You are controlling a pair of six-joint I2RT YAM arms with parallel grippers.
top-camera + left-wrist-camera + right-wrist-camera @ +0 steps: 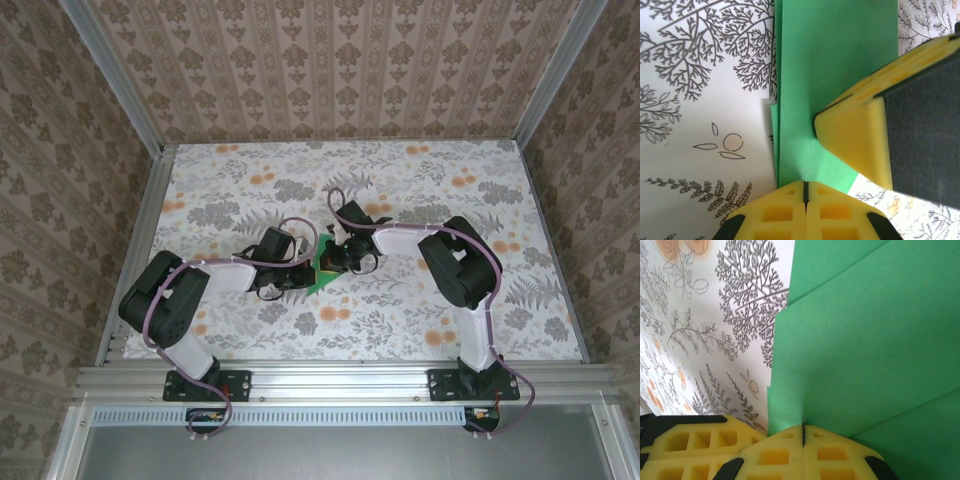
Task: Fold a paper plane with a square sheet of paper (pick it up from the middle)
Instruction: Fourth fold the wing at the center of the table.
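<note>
Left gripper [805,188], right gripper [803,430]: fingers pressed together, tips on paper plane [840,65]. Press down evenly; avoid skidding.

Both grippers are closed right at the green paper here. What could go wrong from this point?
1. The left gripper and right gripper meet the paper plane close together; pulling unevenly could tear it or skew its folds.
2. In the left wrist view the layers' edges sit offset, so pressing now could set a crooked crease.
3. The paper lies loose on the patterned table; it may slide if one tip lifts.
</note>
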